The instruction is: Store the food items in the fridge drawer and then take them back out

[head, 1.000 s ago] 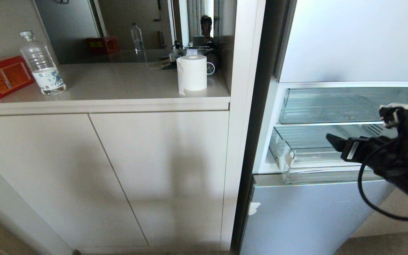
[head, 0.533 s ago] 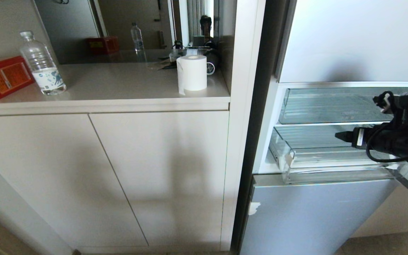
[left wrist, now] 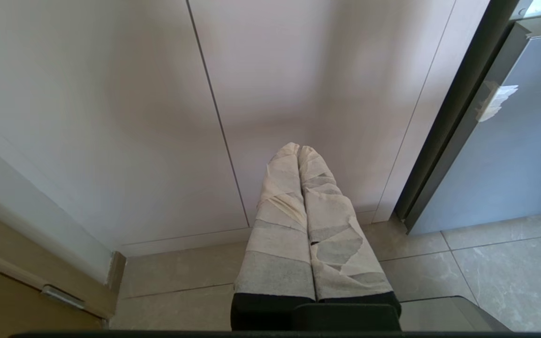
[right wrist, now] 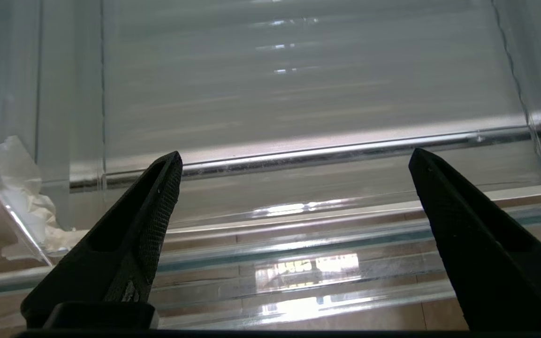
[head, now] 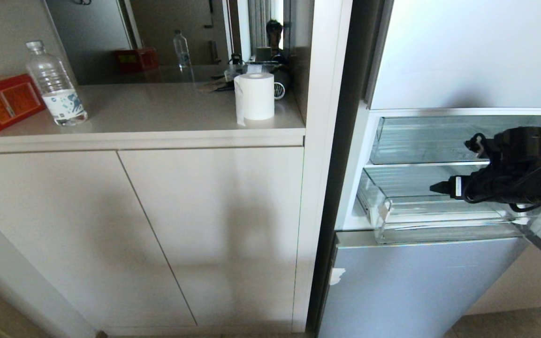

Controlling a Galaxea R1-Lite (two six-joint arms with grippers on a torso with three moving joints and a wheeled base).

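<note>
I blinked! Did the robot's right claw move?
Yes. The right gripper came down against the fridge drawer lip, jaws open and empty.

Right end effector [right wrist: 293, 159] gapes wide and empty; left end effector [left wrist: 298, 150] closed, pointing forward.

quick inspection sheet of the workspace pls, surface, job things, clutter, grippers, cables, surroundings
surface: beige countertop beside the fridge, above closed cabinet doors.
job's things: fridge drawer, the lower clear bin, pulled out with nothing seen in its visible part; shorter clear bin above it; food items: nothing seen.
clutter: water bottle, red box and paper roll on the countertop.
grippers: right gripper open and empty, over the fridge drawer; left gripper shut, tape-wrapped, low before the cabinet doors.
cables: black cable looped on the right arm.
surroundings: mirror behind the countertop; tiled floor; white tape scrap on the fridge's lower front.
</note>
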